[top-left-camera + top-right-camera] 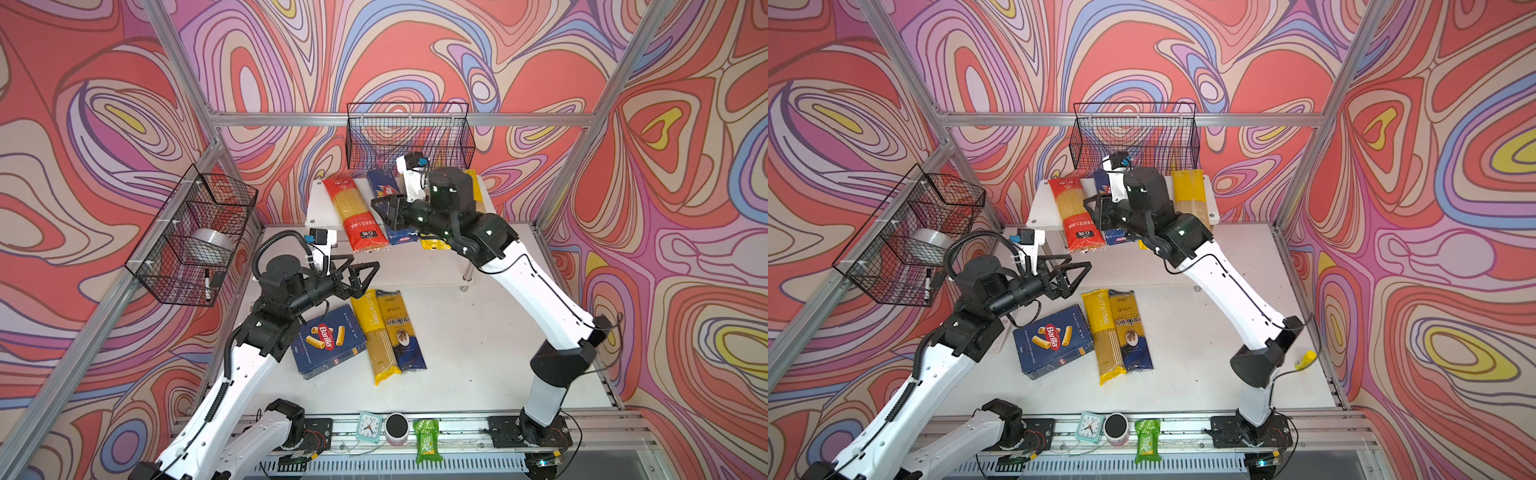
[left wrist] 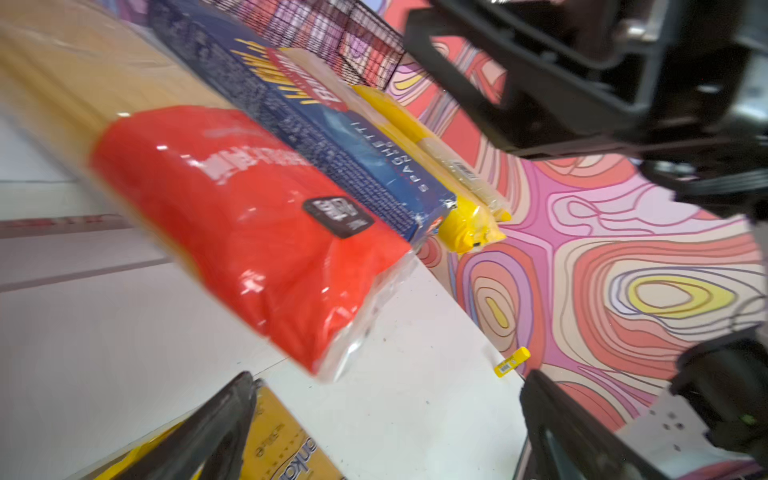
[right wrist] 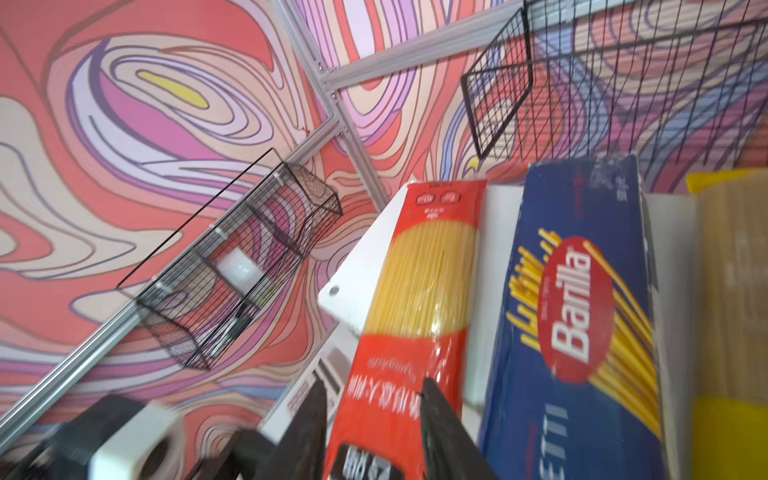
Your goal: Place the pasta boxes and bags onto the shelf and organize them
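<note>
On the top board of the white shelf (image 1: pixel 322 203) lie the red bag (image 1: pixel 357 212), the narrow Barilla spaghetti box (image 3: pixel 582 332) and yellow-and-clear bags (image 1: pixel 1190 195). My right gripper (image 3: pixel 374 399) hovers over the near end of the red bag, jaws apart, holding nothing. On the table lie the wide rigatoni box (image 1: pixel 328 340), the yellow Pastatime bag (image 1: pixel 376 332) and the blue-and-gold bag (image 1: pixel 403 328). My left gripper (image 1: pixel 363 276) is open and empty high above the far ends of those two bags. The right arm hides much of the spaghetti box in both top views.
A black wire basket (image 1: pixel 409 137) hangs on the back wall above the shelf. Another basket (image 1: pixel 195 237) on the left wall holds a tape roll. A clock (image 1: pixel 369 426), a cylinder (image 1: pixel 397 428) and a green packet (image 1: pixel 428 440) line the front rail. A yellow tube (image 1: pixel 1305 359) lies far right.
</note>
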`<state>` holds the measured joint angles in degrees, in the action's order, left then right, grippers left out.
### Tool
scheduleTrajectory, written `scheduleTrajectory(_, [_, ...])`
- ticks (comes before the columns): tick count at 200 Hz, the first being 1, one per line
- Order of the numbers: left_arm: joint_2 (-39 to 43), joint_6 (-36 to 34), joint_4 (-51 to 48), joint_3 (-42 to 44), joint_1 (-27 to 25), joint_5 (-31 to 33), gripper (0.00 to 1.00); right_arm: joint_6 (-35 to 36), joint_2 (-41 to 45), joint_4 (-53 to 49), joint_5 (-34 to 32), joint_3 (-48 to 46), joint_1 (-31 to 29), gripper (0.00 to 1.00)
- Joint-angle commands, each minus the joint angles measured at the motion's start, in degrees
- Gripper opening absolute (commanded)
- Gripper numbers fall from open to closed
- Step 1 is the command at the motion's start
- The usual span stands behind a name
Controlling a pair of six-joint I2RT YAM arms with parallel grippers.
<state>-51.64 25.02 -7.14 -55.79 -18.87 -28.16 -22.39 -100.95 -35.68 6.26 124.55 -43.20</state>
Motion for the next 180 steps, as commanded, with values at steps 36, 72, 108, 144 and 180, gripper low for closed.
scheduleTrajectory(36, [8.7,-2.1,-15.1,3.6,4.4,10.5,1.00,6.2,10.0,-4.4,1.2,-12.0,-8.7,0.25])
scheduleTrajectory(72, [12.3,-1.7,-15.5,10.9,4.7,15.3,1.00,4.6,14.3,0.4,1.1,-22.6,-11.4,0.15])
scheduleTrajectory(108, [15.2,-3.0,-13.7,18.6,4.7,22.3,1.00,5.1,12.6,0.7,0.9,-24.2,-11.8,0.05])
scheduleTrajectory(144, [18.7,-3.4,-10.9,24.7,4.7,25.6,1.00,7.0,9.5,0.9,-0.6,-21.6,-11.8,0.03])
scheduleTrajectory(180, [20.7,-5.4,-8.8,29.3,4.7,28.1,1.00,8.1,5.4,0.5,-0.7,-18.3,-11.7,0.03])
